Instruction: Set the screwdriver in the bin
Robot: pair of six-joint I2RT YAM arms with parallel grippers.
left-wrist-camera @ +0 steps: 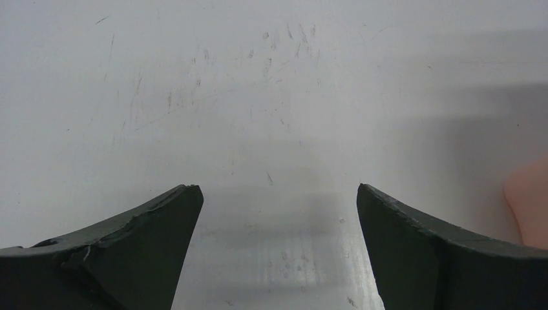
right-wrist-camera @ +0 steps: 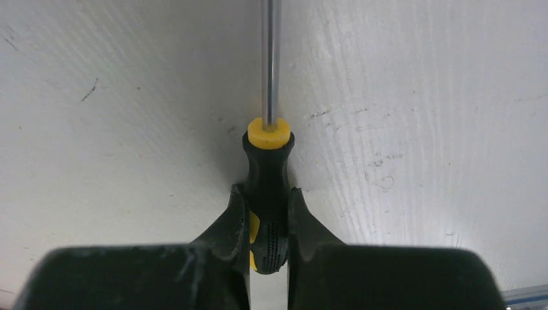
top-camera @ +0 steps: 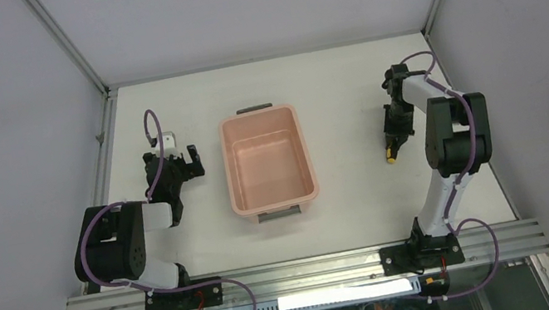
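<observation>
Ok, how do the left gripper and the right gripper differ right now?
The left gripper is open and empty; the right gripper is shut on the screwdriver. The left gripper sits left of the bin, the right gripper to its right. Both are outside the bin, over the table.

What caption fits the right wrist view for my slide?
Right gripper shut on the screwdriver by its handle, shaft pointing away over the white table.

Bin at desk centre. Left claw left of bin, apart from it. Right claw right of bin, well apart; screwdriver between its fingers.
</observation>
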